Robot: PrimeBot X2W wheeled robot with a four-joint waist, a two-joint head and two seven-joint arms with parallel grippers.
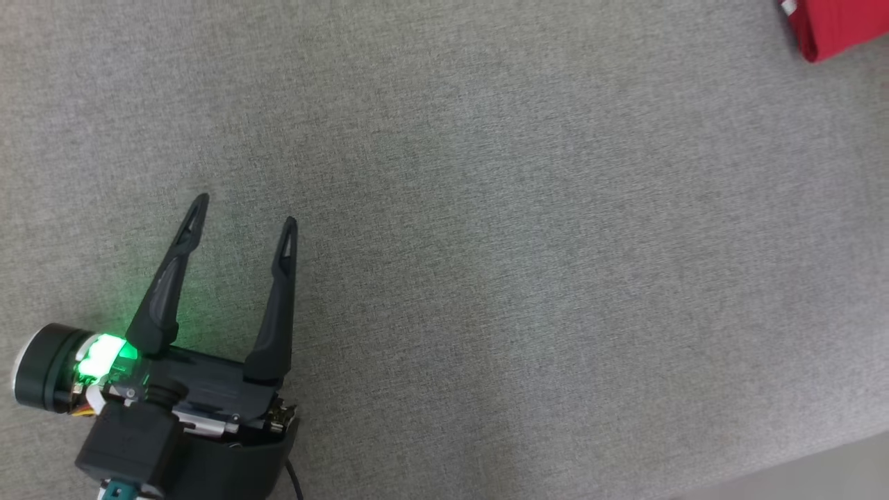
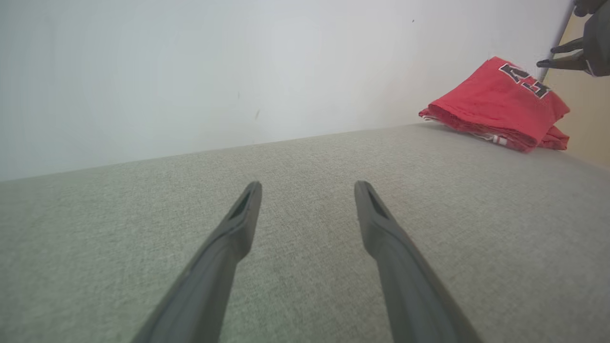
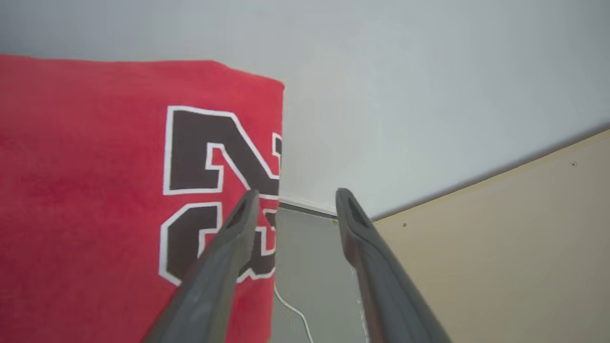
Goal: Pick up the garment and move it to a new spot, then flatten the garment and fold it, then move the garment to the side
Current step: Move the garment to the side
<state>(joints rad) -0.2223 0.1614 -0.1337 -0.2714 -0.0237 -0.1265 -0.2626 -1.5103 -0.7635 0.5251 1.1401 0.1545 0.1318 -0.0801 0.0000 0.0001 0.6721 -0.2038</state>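
Your garment (image 2: 500, 102), a red jersey with a dark, white-edged number on top, is folded but tilted up, its top well above the surface, near the far right corner of the grey surface (image 1: 486, 243), close to its right edge. Treat it as light, soft and limp. It likely has no stiffness of its own, so anything you lift will sag and drag the rest along. The stack is several layers deep (you can see the striped trim of a lower layer peeking out along the near side). A shallow pinch on the top panel would probably peel off that layer alone and spoil the fold. If you need to shift it, take a deep bite across a folded edge so that all layers sit between the fingers. Stay off the printed number, which looks smoother and may slip. The right gripper (image 3: 297, 192) is high above the surface near the garment's right side with its fingers spread and nothing between them, one finger over the number and the other past the cloth's edge. The left gripper (image 1: 246, 210) is wide open and empty over the near left part of the surface, well apart from the garment.
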